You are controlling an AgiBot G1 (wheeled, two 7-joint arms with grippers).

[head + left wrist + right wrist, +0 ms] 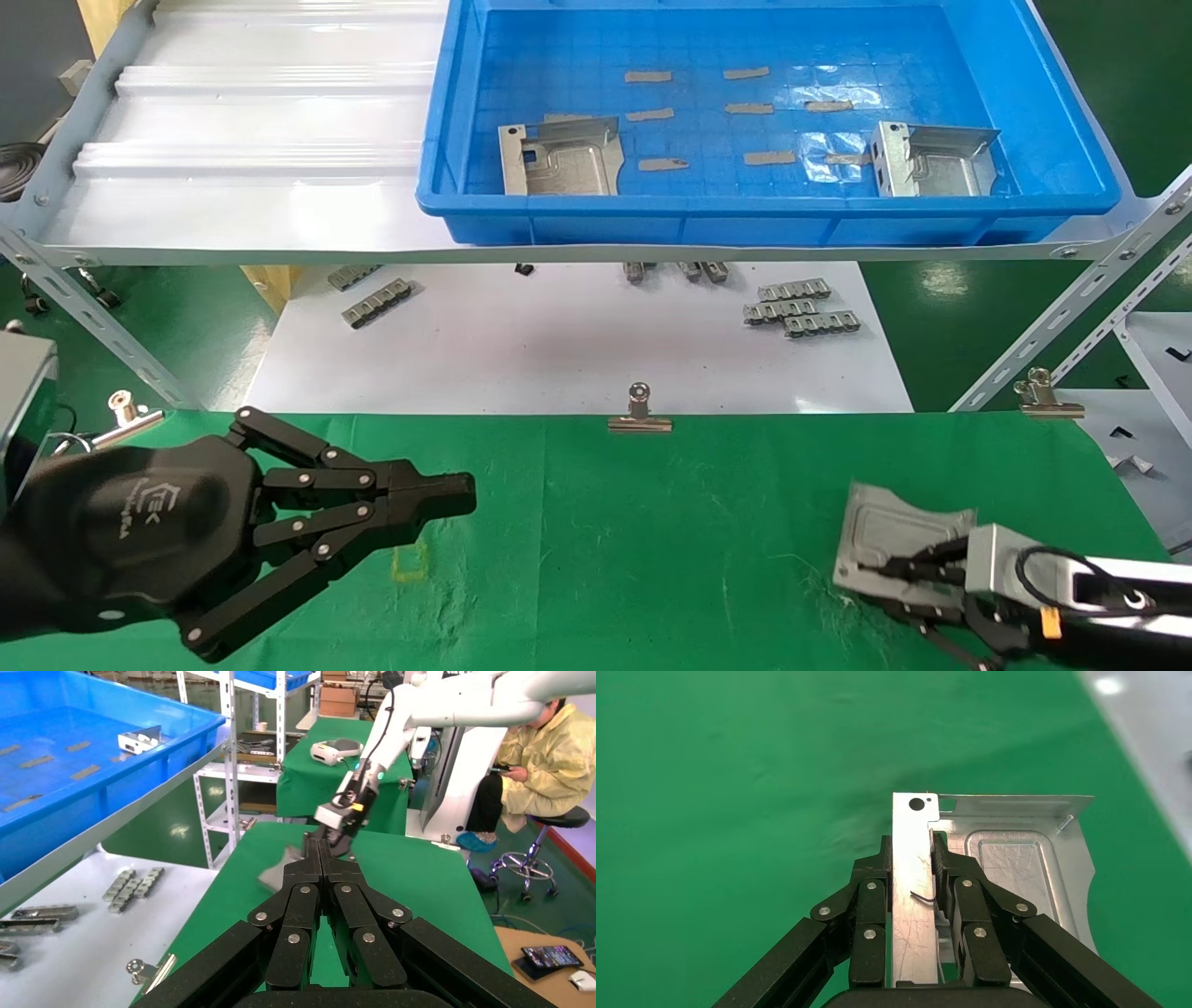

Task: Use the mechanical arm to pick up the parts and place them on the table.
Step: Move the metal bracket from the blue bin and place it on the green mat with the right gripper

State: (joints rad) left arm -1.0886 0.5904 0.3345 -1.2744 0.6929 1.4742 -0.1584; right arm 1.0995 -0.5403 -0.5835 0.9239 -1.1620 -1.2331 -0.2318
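Now the silver stamped sheet-metal bracket [896, 539] lies low over the green cloth-covered counter [652, 550], its folded side wall clamped in the black two-finger right gripper [912, 855], its flat body reaching away from the arm. Two more brackets wait in the blue plastic tray [447, 140] on the shelf. Well apart, the left gripper [452, 494] hovers with fingertips together, holding nothing.

green table [652, 559], silver parts [894, 536], blue tray [447, 177], black end effector [447, 496].
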